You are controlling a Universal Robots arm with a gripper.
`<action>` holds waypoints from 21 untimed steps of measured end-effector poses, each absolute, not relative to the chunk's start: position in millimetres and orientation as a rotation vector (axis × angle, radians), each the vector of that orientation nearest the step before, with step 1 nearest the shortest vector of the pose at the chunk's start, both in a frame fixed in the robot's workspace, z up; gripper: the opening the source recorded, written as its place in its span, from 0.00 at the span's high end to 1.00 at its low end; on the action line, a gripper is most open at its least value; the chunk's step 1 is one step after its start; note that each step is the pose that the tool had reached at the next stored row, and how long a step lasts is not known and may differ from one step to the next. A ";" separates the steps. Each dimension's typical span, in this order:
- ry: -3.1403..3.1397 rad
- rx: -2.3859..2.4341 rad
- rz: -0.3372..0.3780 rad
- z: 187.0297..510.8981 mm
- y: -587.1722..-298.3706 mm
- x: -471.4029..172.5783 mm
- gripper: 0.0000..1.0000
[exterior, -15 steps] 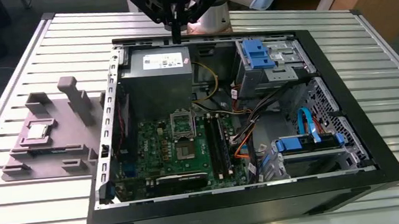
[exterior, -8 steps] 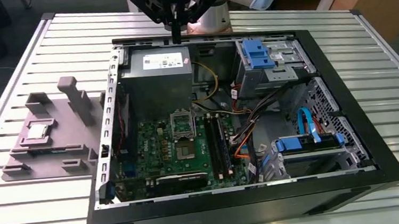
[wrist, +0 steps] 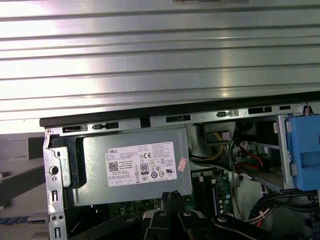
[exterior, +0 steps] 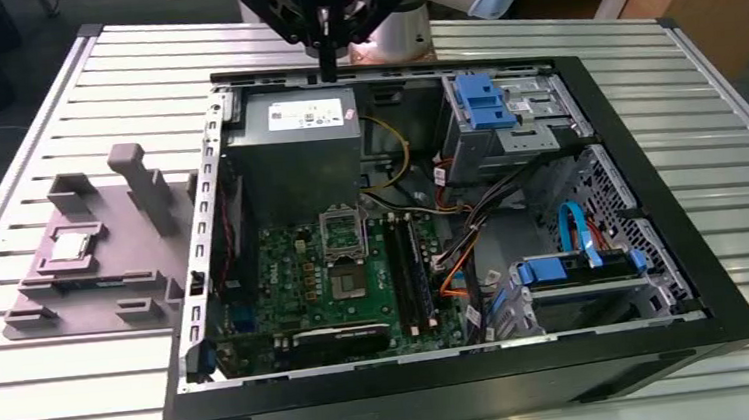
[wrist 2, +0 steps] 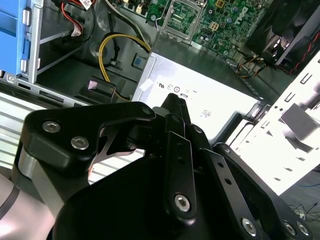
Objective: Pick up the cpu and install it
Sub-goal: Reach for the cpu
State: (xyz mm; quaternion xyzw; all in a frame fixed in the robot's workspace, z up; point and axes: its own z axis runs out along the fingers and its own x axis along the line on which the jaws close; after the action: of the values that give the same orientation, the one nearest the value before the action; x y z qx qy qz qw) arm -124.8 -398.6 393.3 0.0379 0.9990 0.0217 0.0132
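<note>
The cpu (exterior: 72, 244), a small silver square, lies flat on the mauve-grey tray (exterior: 34, 302) at the exterior view's left, outside the computer case. My gripper (exterior: 329, 73) hangs over the back edge of the open case, above the grey power supply (exterior: 295, 116), far from the cpu. Its black fingers are shut together with nothing between them, as both wrist views show (wrist 2: 175, 100) (wrist: 170, 196). The black square socket (exterior: 353, 284) sits on the green motherboard (exterior: 293, 277), with its metal bracket (exterior: 342, 221) lifted.
The black case wall (exterior: 496, 386) rings the motherboard. Blue drive bays (exterior: 480, 101) and bundled cables (exterior: 464, 233) fill the exterior view's right side. Upright blocks (exterior: 145, 193) stand on the tray beside the cpu. Ribbed metal table (exterior: 21, 137) lies all around.
</note>
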 end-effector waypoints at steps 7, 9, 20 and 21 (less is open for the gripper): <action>3.112 0.118 0.068 393.3 -398.4 -130.0 0.89; 3.111 0.118 0.068 393.3 -398.3 -132.0 0.89; 3.111 0.118 0.068 393.3 -398.2 -135.7 0.89; 3.111 0.118 0.068 393.3 -398.2 -136.2 0.89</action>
State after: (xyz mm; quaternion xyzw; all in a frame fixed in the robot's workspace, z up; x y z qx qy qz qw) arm -136.2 -398.2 393.3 0.0379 0.9989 0.0217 0.0139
